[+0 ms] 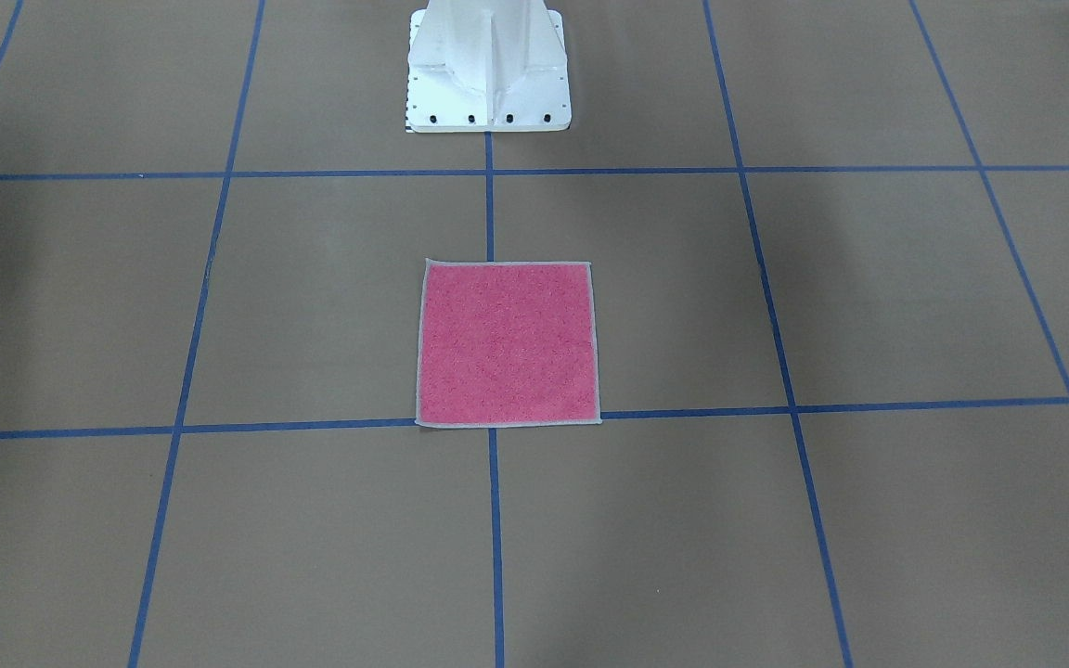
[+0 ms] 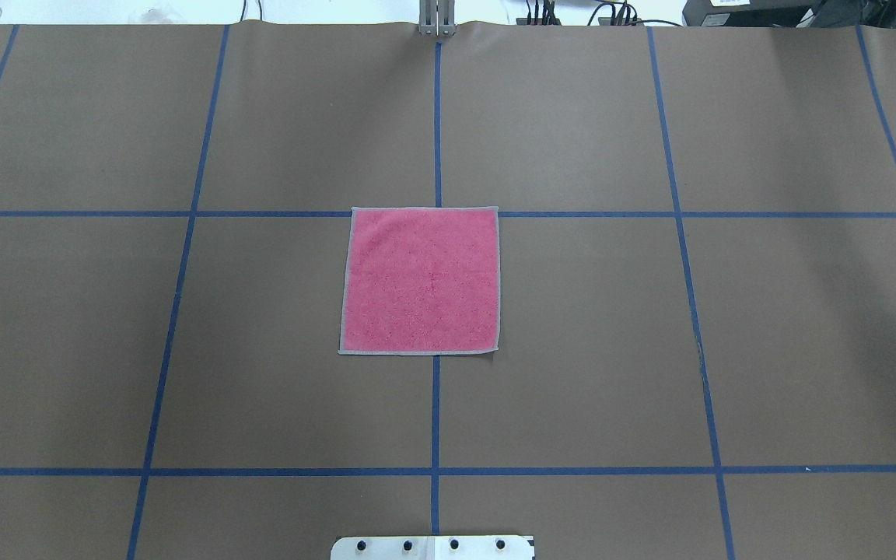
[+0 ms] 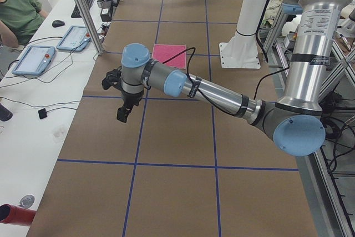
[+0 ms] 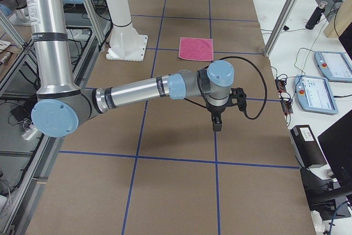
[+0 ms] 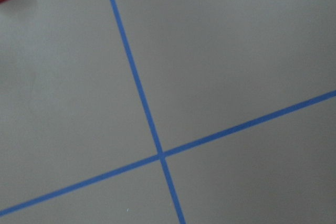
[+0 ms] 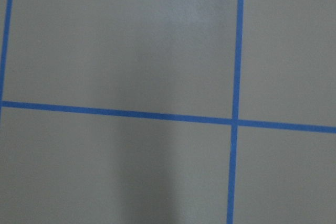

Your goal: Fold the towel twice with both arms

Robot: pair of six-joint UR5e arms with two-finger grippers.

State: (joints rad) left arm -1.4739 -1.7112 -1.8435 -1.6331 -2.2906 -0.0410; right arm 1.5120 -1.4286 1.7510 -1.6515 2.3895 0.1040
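The towel (image 2: 421, 281) lies flat and unfolded at the table's middle, pink face up, with its light grey edge all round. It also shows in the front-facing view (image 1: 508, 342), the left side view (image 3: 169, 55) and the right side view (image 4: 196, 48). My left gripper (image 3: 122, 114) hangs above the table well short of the towel, toward the table's left end. My right gripper (image 4: 216, 123) hangs above the table toward the right end. Both show only in the side views, so I cannot tell whether they are open or shut. Neither touches the towel.
The brown table cover (image 2: 572, 350) carries a grid of blue tape lines. The white pedestal base (image 1: 488, 70) stands on the near side of the towel. Metal frame posts (image 3: 83, 9), tablets (image 3: 33, 59) and a seated person (image 3: 19, 9) are beside the table's far side.
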